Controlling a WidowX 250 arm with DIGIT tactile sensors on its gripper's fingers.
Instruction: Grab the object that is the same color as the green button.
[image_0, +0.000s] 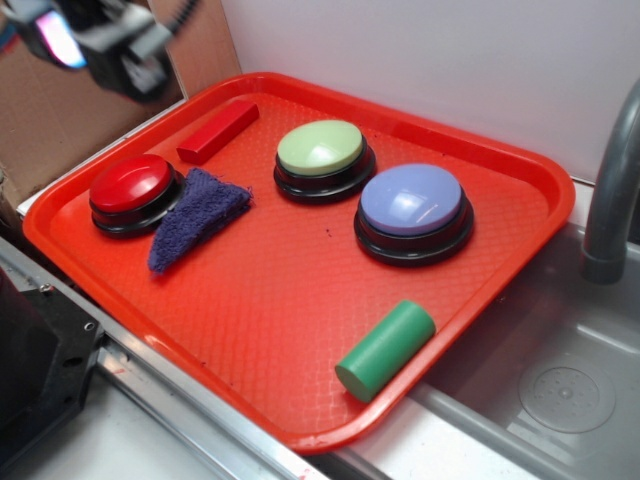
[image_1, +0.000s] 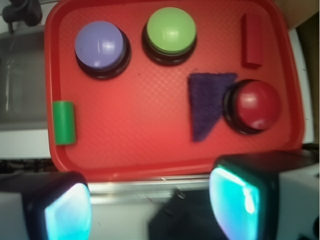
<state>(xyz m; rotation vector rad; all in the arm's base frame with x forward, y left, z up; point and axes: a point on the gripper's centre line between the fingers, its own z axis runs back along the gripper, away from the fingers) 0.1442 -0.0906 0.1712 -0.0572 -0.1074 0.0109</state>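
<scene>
A short matte green cylinder (image_0: 385, 349) lies on its side near the front right corner of the red tray (image_0: 300, 330); in the wrist view the cylinder (image_1: 64, 122) rests at the tray's left edge. The pale-green button (image_0: 321, 157) on a black base stands mid-tray toward the back, and shows as the green button (image_1: 170, 33) at the top of the wrist view. My gripper (image_0: 95, 40) hovers high at the upper left, beyond the tray's corner and far from the cylinder. In the wrist view my gripper (image_1: 150, 205) is open, nothing between its glowing pads.
A lavender-blue button (image_0: 412, 212), a red button (image_0: 133, 192), a purple cloth (image_0: 192, 217) and a red block (image_0: 218, 130) share the tray. A steel sink (image_0: 560, 390) with a grey faucet (image_0: 615, 190) lies to the right. Cardboard (image_0: 60, 110) stands at the back left.
</scene>
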